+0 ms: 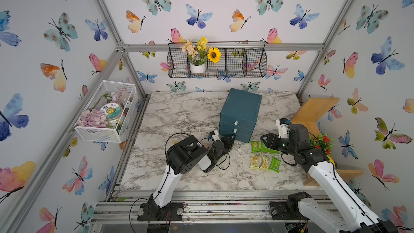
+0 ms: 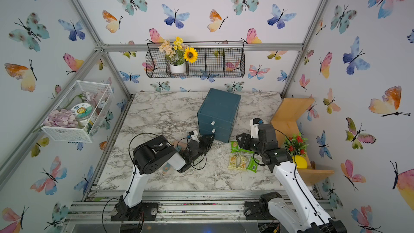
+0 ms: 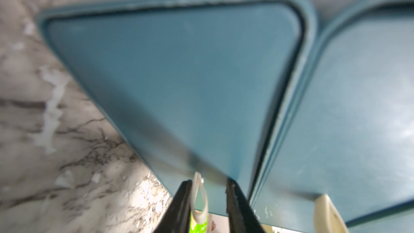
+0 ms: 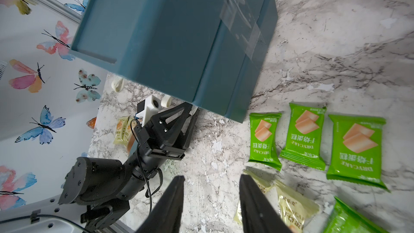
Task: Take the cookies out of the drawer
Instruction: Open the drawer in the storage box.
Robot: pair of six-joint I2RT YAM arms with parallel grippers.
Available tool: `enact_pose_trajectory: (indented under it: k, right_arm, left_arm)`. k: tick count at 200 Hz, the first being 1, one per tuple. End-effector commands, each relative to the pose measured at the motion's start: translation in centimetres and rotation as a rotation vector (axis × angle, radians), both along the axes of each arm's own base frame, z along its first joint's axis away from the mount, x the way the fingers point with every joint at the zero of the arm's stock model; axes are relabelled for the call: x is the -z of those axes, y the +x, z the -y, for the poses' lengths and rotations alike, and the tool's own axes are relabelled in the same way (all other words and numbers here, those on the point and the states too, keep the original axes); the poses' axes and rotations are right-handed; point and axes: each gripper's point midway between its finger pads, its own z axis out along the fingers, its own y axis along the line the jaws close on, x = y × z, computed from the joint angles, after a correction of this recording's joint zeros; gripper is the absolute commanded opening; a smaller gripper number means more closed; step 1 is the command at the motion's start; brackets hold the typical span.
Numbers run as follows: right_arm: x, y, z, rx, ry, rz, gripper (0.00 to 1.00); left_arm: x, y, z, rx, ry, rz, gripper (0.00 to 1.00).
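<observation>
The left arm (image 1: 167, 182) is raised from its base, bent sharply at the elbow and stretched low over the bench (image 1: 179, 113) toward the front of the chest of drawers (image 1: 240, 108). The left tool (image 3: 209, 187) is set at the white pull (image 3: 200, 196) of the lowest drawer. Its jaws are held apart around the pull, which is pressed against one finger while a gap is left at the other.

Two pale yellow cookies (image 4: 122, 131) are seen on the bench left of the chest, beside the left wrist. Six more are laid flat just in front of the chest's right corner. Three green packets (image 4: 304, 135) are lined up nearest the chest, with two yellow packets (image 1: 255, 162) and a fourth green one (image 1: 275, 164) farther out. "DRYCAKE" is printed on each green packet, with a line of Chinese characters and a picture of stacked slices. The same word is partly readable on a yellow wrapper.

The right arm (image 1: 324, 175) is reached in from the chest's right front, with its wrist bent toward the chest. The right tool (image 4: 211, 198) is held above the bench at the packets' edge, jaws apart with nothing between them.
</observation>
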Motion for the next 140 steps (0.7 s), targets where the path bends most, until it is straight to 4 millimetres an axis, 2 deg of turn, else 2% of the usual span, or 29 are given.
enact_pose_trajectory:
  k: [1, 35, 58, 96, 140]
  right_arm:
    - [-0.4, -0.3, -0.4, -0.028, 0.007, 0.014, 0.44]
    - [-1.3, -0.2, -0.4, -0.024, 0.013, 0.044, 0.42]
    - [-1.6, -0.3, -1.1, -0.051, 0.012, 0.050, 0.40]
    - [-0.8, -0.5, -2.9, -0.093, -0.068, 0.030, 0.38]
    - [-0.4, -0.7, -6.3, -0.183, -0.178, 0.059, 0.38]
  left_arm:
    - [1.0, 0.2, 0.1, 0.015, 0.021, -0.009, 0.21]
    - [1.4, 0.0, -0.2, 0.010, 0.029, -0.009, 0.08]
    - [0.9, -0.3, -0.4, 0.012, 0.029, 0.001, 0.00]
    - [0.1, -1.8, -0.9, 0.000, 0.055, 0.007, 0.00]
    - [-0.4, -4.4, -1.8, -0.002, 0.072, 0.010, 0.00]
